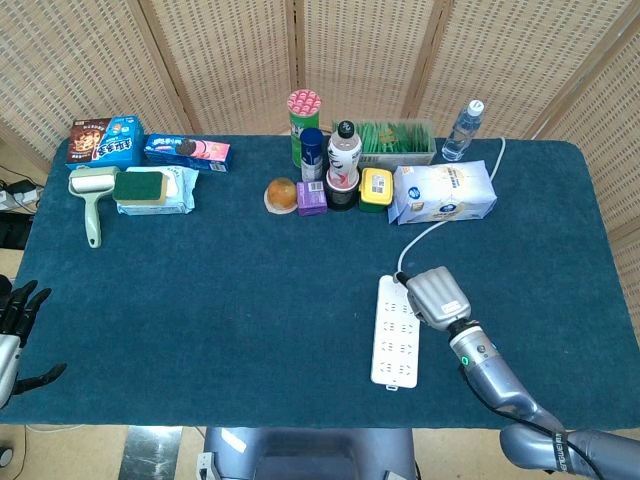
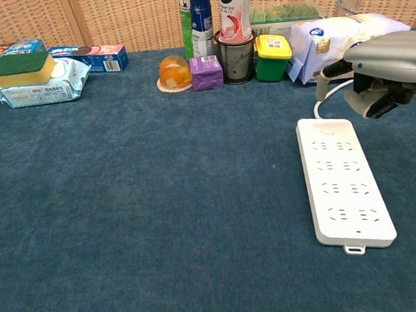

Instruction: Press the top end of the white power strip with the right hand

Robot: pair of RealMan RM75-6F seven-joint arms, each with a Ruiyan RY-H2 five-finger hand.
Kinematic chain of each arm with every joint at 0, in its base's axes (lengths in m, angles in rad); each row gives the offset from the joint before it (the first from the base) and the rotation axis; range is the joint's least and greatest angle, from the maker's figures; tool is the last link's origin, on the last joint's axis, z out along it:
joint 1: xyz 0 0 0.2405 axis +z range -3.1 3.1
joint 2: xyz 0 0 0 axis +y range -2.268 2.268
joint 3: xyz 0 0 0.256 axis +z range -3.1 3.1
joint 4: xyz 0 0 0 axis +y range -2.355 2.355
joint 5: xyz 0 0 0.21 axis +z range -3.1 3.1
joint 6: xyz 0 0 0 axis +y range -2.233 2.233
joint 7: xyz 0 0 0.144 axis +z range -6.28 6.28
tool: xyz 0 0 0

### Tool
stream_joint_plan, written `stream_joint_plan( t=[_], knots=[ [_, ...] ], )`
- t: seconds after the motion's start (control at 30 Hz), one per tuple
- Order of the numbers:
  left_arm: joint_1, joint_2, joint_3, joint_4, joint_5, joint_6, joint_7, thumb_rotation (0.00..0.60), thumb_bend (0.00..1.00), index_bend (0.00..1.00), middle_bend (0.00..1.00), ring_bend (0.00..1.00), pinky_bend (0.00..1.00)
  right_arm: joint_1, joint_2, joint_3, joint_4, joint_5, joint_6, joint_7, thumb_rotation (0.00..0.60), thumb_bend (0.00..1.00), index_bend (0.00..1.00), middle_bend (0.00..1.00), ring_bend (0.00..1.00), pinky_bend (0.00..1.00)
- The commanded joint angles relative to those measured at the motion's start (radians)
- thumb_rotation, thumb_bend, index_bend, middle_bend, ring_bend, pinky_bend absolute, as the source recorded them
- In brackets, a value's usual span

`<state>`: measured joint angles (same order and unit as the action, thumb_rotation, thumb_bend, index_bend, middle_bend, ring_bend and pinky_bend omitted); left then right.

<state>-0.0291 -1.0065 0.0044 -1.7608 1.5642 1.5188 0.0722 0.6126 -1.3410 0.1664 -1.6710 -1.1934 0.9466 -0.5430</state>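
With my right hand [image 2: 377, 73] hovering empty, fingers curled down, just above the cord end of the white power strip [image 2: 344, 183] lying flat on the bench [image 1: 220, 290], I should lower straight down and press squarely so it doesn't tip.

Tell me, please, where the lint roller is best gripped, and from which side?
Grip the lint roller by its green handle, coming from above on the near side. It lies flat with the handle pointing toward the robot and bare cloth around it, while the wipes pack crowds the roller head.
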Motion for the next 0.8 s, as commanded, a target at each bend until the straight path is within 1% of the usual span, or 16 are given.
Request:
stream_joint_plan(
  t=[0.03, 0.3, 0.43, 0.8],
  knots=[
    [-0.005, -0.002, -0.001, -0.010, -0.001, -0.008, 0.012, 0.600, 0.06, 0.00, 0.00, 0.00, 0.06, 0.025, -0.023, -0.007, 0.009, 0.033, -0.020, -0.034, 0.600, 0.93, 0.31, 0.95, 1.00, 1.00],
    [-0.008, -0.006, 0.000, -0.024, 0.003, -0.008, 0.038, 0.600, 0.06, 0.00, 0.00, 0.00, 0.06, 0.055, -0.047, -0.020, 0.024, 0.084, -0.023, -0.081, 0.600, 0.93, 0.31, 0.95, 1.00, 1.00],
    [-0.003, -0.007, 0.002, -0.022, -0.002, -0.005, 0.038, 0.600, 0.06, 0.00, 0.00, 0.00, 0.06, 0.059, -0.054, -0.038, 0.048, 0.098, -0.010, -0.107, 0.600, 0.93, 0.31, 0.95, 1.00, 1.00],
    [-0.002, -0.009, 0.002, -0.022, -0.007, -0.003, 0.041, 0.600, 0.06, 0.00, 0.00, 0.00, 0.06, 0.052, -0.058, -0.082, 0.076, 0.095, -0.001, -0.090, 0.600, 0.93, 0.31, 0.95, 1.00, 1.00]
  ],
)
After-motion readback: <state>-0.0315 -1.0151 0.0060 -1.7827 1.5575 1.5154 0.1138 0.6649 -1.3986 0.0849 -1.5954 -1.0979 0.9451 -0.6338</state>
